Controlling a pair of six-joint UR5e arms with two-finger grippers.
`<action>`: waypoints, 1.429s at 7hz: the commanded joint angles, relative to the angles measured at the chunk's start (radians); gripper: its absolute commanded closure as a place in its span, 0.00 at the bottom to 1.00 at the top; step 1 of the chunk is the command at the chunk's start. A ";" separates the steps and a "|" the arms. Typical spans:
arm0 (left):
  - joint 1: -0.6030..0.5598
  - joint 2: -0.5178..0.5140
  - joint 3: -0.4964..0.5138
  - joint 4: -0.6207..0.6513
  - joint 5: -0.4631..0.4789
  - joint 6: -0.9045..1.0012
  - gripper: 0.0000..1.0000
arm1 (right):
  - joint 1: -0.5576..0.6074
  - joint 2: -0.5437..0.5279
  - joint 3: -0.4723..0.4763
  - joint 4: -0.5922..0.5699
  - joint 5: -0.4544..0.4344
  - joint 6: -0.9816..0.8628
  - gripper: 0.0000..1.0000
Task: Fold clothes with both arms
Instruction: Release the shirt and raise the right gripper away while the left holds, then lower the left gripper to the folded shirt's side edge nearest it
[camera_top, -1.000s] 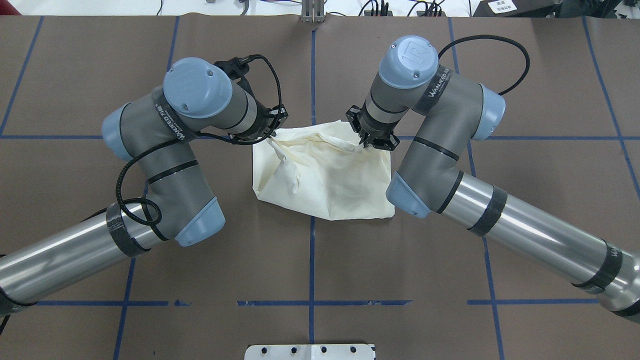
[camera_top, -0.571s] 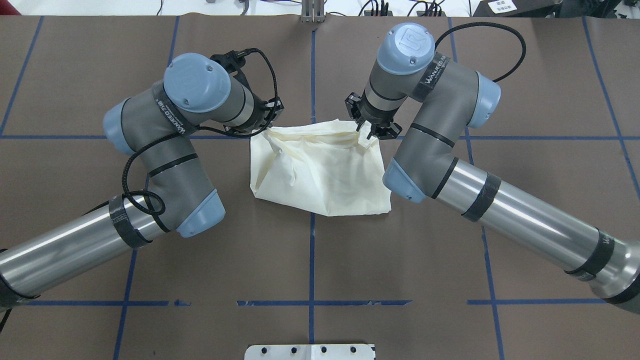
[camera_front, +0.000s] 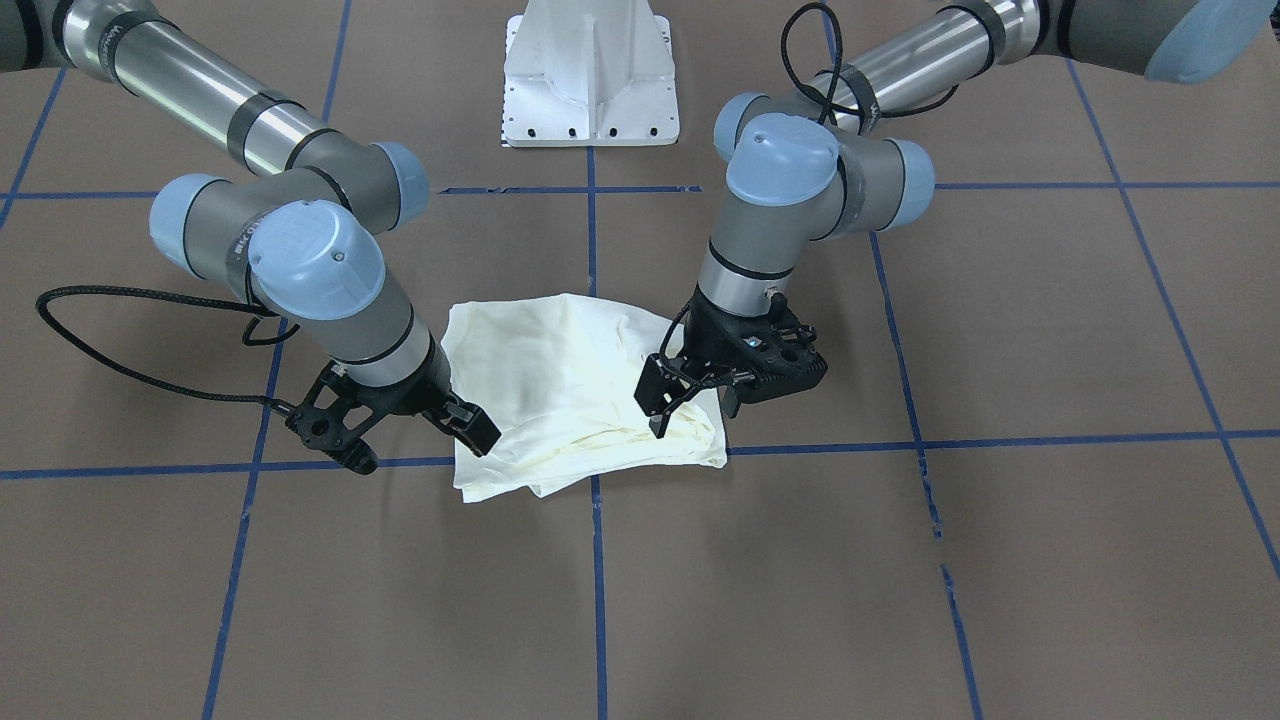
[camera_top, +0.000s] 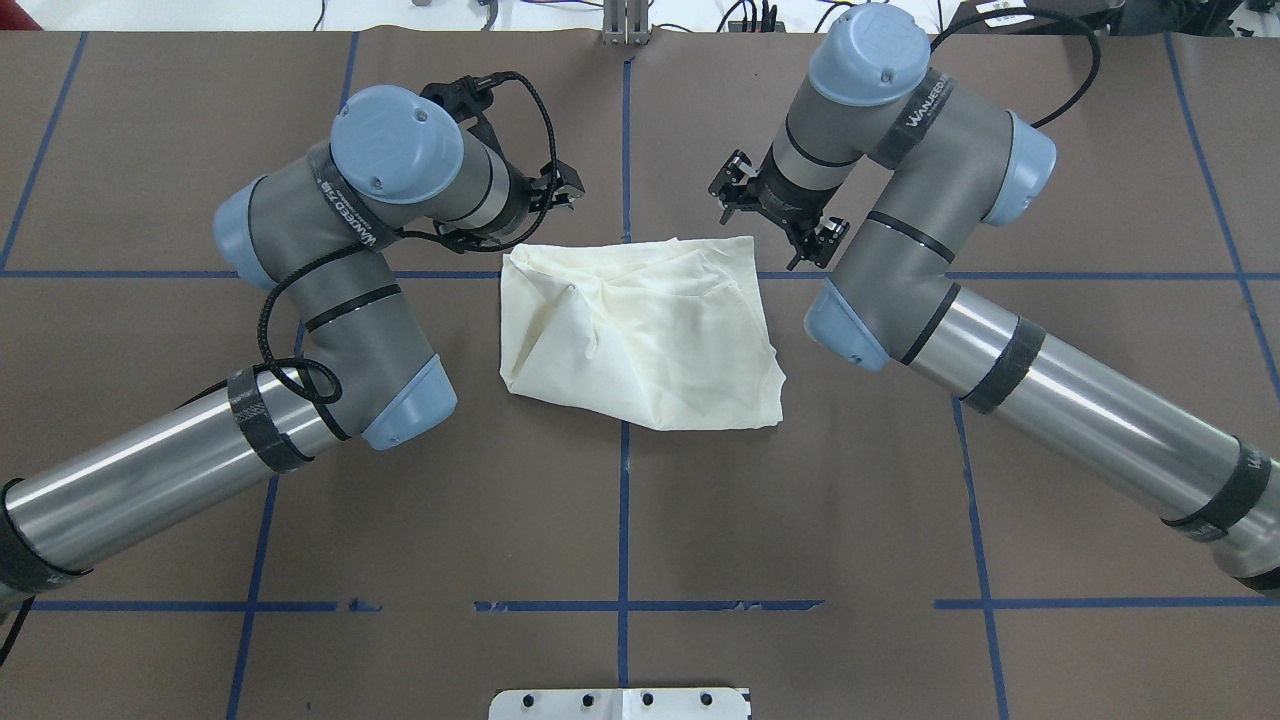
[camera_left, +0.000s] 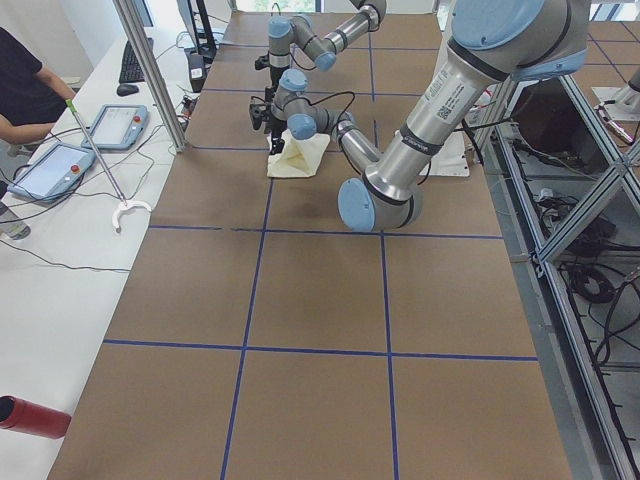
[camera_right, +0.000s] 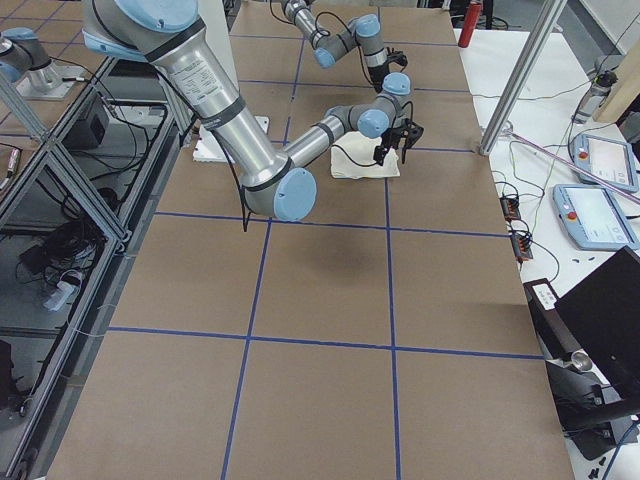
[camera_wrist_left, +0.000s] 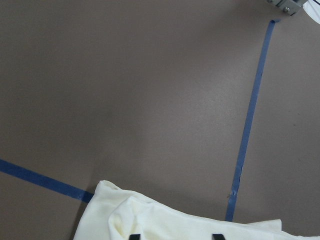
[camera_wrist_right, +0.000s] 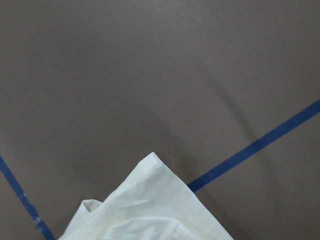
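1. The left gripper (camera_top: 560, 193) and the right gripper (camera_top: 772, 218) both hang with jaws apart, holding nothing.
2. The shirt (camera_top: 640, 335) lies as a rough, rumpled cream square on the worktop (camera_top: 640, 520). It sits between the two grippers, its far edge just beside their fingertips.
3. One fold looks laid, though untidy. The next move probably calls for each gripper to drop onto its nearest corner, pinch it, and carry it across together.

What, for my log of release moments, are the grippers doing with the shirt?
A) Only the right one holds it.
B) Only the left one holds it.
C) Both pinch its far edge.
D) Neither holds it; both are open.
D: the left gripper and the right gripper both stand open and empty beyond the far edge of the shirt, which lies loose.
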 joint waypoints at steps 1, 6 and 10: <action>0.009 0.070 -0.028 -0.134 -0.001 0.036 0.00 | 0.047 -0.075 0.107 -0.011 0.042 -0.092 0.00; 0.112 0.134 -0.019 -0.405 -0.001 0.027 0.00 | 0.154 -0.142 0.183 -0.060 0.095 -0.240 0.00; 0.121 0.097 0.152 -0.615 -0.021 0.035 0.00 | 0.191 -0.142 0.202 -0.106 0.119 -0.254 0.00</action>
